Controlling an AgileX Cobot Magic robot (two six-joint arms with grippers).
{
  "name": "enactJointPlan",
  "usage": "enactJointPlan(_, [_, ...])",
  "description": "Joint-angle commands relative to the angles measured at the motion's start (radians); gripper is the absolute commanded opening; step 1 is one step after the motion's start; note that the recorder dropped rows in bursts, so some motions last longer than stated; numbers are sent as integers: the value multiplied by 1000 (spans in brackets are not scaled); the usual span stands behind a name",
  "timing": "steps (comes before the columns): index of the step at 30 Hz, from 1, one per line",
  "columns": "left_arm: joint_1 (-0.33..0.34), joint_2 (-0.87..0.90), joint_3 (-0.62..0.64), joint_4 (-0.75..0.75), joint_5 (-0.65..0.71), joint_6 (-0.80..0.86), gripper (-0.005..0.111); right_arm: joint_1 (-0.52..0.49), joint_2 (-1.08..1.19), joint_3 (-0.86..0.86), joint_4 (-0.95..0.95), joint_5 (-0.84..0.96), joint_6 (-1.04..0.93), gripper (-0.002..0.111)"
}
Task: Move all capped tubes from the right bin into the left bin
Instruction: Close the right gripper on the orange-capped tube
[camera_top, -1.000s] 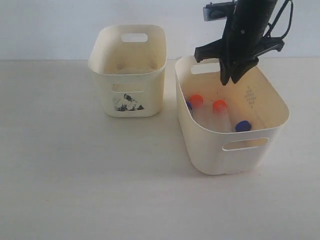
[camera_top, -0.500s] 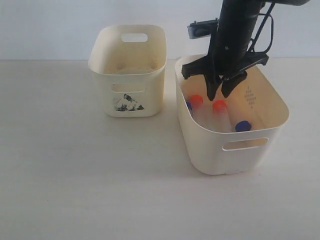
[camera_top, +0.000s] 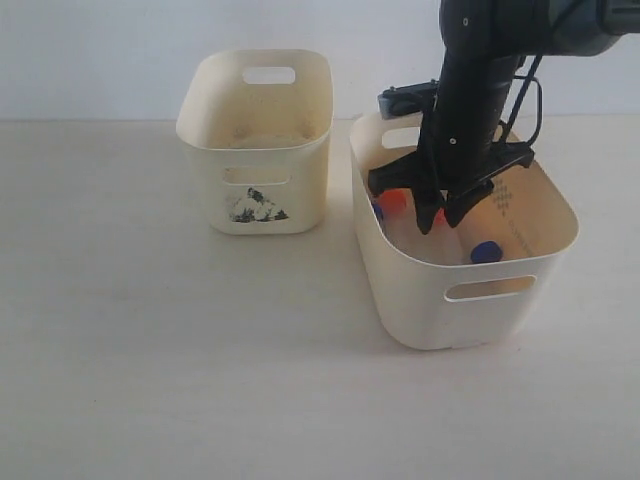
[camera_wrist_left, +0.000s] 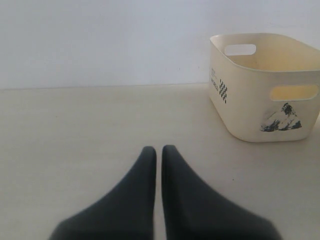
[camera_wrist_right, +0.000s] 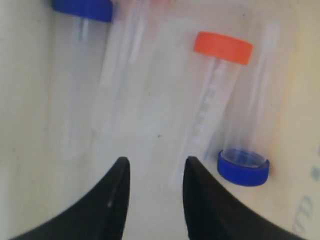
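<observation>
Right wrist view: the right pincer (camera_wrist_right: 154, 165) hangs inside the right bin (camera_top: 480, 300), jaws partly parted and empty, just above the capped tubes (camera_wrist_right: 223, 47) lying on its floor. The left bin (camera_top: 255, 170) stands beside it near the bench's (camera_top: 150, 380) far edge. The left pincer (camera_wrist_left: 158, 148) is closed and empty.

Smooth cream plastic right bin (camera_top: 410, 300)

table (camera_top: 150, 380): pale, faint woodgrain | wall (camera_top: 100, 50): plain white, behind table

cream left bin (camera_top: 300, 170), black-and-white sticker (camera_top: 257, 206); orange cap (camera_wrist_right: 223, 47), blue cap (camera_wrist_right: 243, 167).
</observation>
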Motion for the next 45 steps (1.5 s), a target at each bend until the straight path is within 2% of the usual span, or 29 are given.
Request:
enactJointPlan(1, [1,-3,-3,2,-7,-8,4,-2,-5,2,-8,-52,6,35])
enactJointPlan(10, [1,-3,-3,2,-7,-8,4,-2,16,2,-129,-84,50,35])
enactJointPlan(27, [1,-3,-3,2,-7,-8,4,-2,94,2,-169,-123,99,36])
enactJointPlan(29, [1,-3,-3,2,-7,-8,4,-2,102,2,-169,-116,99,42])
enactJointPlan(32, [1,-3,-3,2,-7,-8,4,-2,114,2,-169,-109,99,62])
enactJointPlan(34, [1,-3,-3,2,-7,-8,4,-2,116,2,-172,-107,104,67])
enactJointPlan(37, [1,-3,-3,2,-7,-8,4,-2,116,2,-172,-115,107,57])
enactJointPlan(39, [1,-3,-3,2,-7,-8,4,-2,116,2,-172,-112,118,43])
enactJointPlan(43, [1,-3,-3,2,-7,-8,4,-2,116,2,-169,-91,118,9])
enactJointPlan(44, [1,-3,-3,2,-7,-8,4,-2,116,2,-169,-84,118,2])
enactJointPlan(45, [1,-3,-3,2,-7,-8,4,-2,116,2,-169,-81,116,0])
